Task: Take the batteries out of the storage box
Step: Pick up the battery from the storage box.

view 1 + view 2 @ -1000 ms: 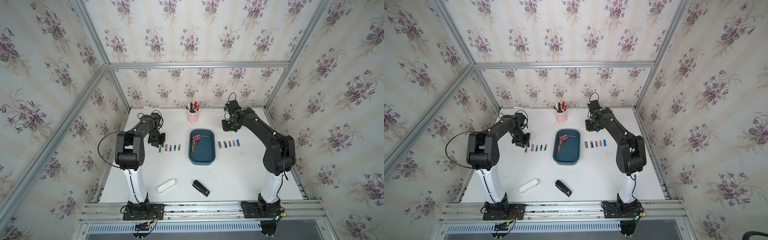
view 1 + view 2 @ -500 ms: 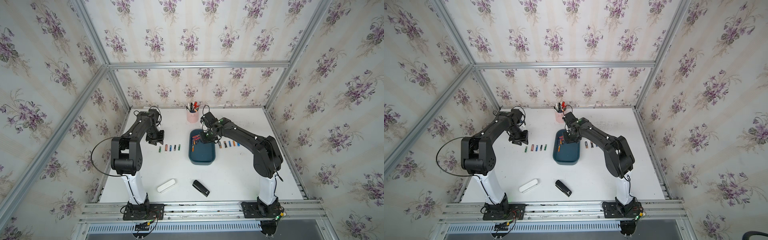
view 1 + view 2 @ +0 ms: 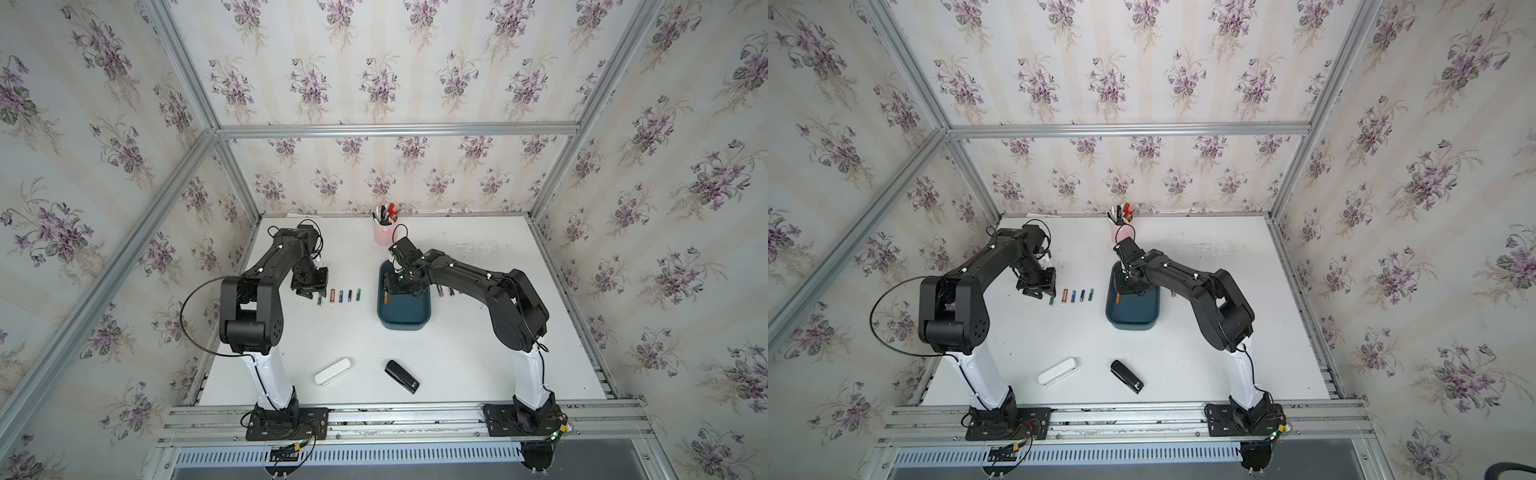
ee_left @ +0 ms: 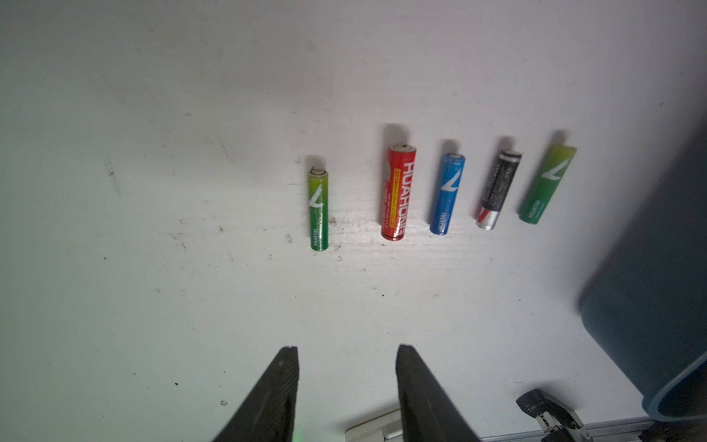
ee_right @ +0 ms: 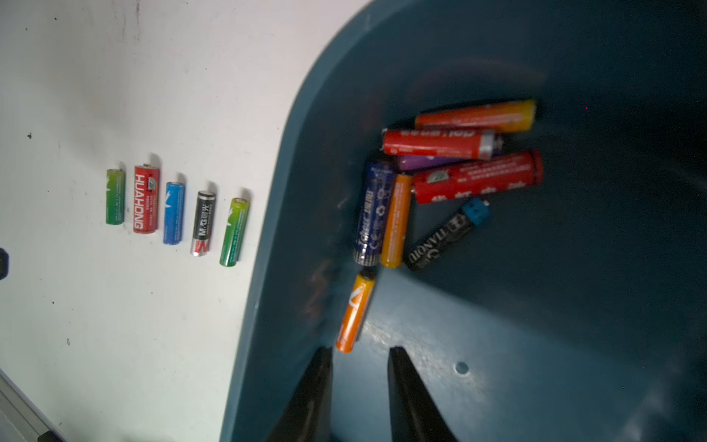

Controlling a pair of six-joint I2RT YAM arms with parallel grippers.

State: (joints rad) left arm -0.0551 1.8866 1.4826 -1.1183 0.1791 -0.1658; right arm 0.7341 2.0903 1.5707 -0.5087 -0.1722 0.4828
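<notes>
Since a second ago the right arm has been swinging in from the few batteries [image 3: 441, 292] laid out right of the box [image 3: 403, 326]. In both top views we're now seeing the right gripper [image 3: 1128, 286] dipping over the box's far end. The left gripper [image 3: 309, 291] is sitting just beside the row of five [image 3: 340, 296].

Left wrist view: the left gripper [image 4: 346, 346] is partly open with nothing in it, and the five are lying side by side near the box wall [image 4: 650, 306].

Right wrist view: the right gripper [image 5: 357, 350] is standing slightly apart and empty, inside the box, just short of a small orange battery [image 5: 355, 312]. The pile [image 5: 440, 183] is lying further in.

We're guessing this is the reach for the next one: lower, straddle the orange battery across its width, close, and mind the wall.
</notes>
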